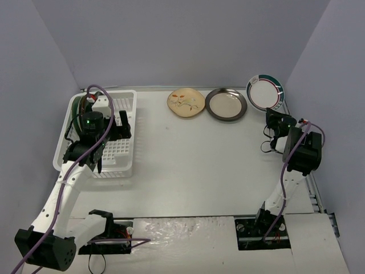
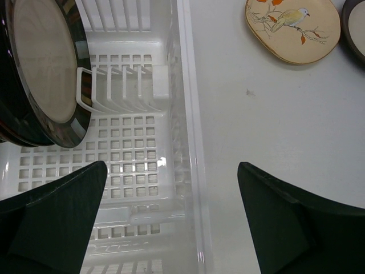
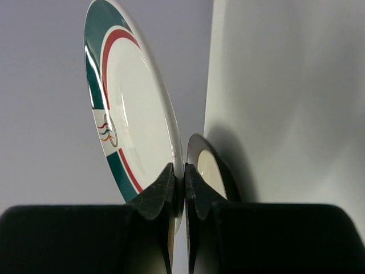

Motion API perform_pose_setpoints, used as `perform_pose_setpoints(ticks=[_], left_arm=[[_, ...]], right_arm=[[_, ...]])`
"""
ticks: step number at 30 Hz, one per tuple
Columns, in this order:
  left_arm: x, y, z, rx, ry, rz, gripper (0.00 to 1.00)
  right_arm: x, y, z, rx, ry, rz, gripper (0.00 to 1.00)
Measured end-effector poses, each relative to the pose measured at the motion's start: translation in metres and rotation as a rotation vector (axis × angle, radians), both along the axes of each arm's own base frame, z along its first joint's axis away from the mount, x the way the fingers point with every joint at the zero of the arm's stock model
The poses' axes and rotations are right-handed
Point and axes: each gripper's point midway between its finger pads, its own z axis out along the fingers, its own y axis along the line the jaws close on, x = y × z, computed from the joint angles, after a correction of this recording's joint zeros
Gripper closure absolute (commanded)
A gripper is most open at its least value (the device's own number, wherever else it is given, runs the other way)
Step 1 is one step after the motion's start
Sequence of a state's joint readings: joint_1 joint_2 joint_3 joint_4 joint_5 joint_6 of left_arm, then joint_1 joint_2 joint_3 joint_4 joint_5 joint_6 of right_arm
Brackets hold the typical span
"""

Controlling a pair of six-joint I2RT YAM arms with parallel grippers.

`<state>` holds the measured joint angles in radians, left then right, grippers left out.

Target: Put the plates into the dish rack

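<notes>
The white dish rack [image 1: 122, 103] stands at the far left; plates stand on edge at its far end, the nearest a dark-rimmed beige plate [image 2: 43, 68]. My left gripper [image 1: 114, 132] is open and empty over the rack's right wall [image 2: 191, 142]. My right gripper [image 1: 272, 121] is shut on the rim of the white plate with a teal-red rim [image 1: 264, 93], holding it tilted, face up, above the table at the far right; it takes up the left part of the right wrist view [image 3: 134, 123]. A tan floral plate [image 1: 185, 103] and a second dark-rimmed beige plate [image 1: 226, 104] lie flat at the back.
Grey walls close in on the left, back and right. The white table [image 1: 194, 165] runs between the two arms. The rack's upright dividers [image 2: 122, 85] stand beside the loaded plates. Cables hang along both arms.
</notes>
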<state>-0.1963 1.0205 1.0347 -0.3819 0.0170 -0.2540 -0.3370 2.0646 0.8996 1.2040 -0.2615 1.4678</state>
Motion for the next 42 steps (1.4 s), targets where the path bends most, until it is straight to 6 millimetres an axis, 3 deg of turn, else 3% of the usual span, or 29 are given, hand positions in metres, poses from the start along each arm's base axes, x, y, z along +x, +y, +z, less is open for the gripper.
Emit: perform_pose_setpoints(ticks=[5, 12, 16, 20, 25, 29, 32, 37, 42], left_arm=[[0.000, -0.008, 0.001, -0.039, -0.005, -0.028, 0.03], [0.011, -0.040, 0.001, -0.187, 0.012, -0.116, 0.03], [0.022, -0.061, -0.003, -0.281, 0.062, -0.164, 0.03], [0.034, -0.073, 0.007, -0.341, 0.063, -0.192, 0.03], [0.042, -0.089, 0.030, -0.404, 0.032, -0.226, 0.03], [0.047, -0.102, 0.044, -0.444, 0.010, -0.255, 0.03], [0.051, -0.111, 0.040, -0.466, 0.026, -0.263, 0.03], [0.055, -0.125, 0.023, -0.477, 0.090, -0.272, 0.05], [0.055, -0.135, 0.014, -0.484, 0.131, -0.280, 0.18]], right_arm=[[0.001, 0.043, 0.016, 0.025, -0.036, 0.143, 1.00], [-0.014, 0.148, 0.015, 0.068, -0.019, 0.431, 1.00], [-0.034, 0.216, 0.033, 0.065, -0.050, 0.625, 1.00], [-0.059, 0.275, 0.060, 0.049, -0.110, 0.799, 1.00], [-0.090, 0.331, 0.074, 0.035, -0.149, 0.968, 1.00], [-0.113, 0.366, 0.074, 0.019, -0.160, 1.076, 1.00], [-0.127, 0.382, 0.076, 0.004, -0.172, 1.132, 1.00], [-0.137, 0.392, 0.084, -0.023, -0.206, 1.172, 1.00], [-0.143, 0.396, 0.095, -0.052, -0.245, 1.189, 1.00]])
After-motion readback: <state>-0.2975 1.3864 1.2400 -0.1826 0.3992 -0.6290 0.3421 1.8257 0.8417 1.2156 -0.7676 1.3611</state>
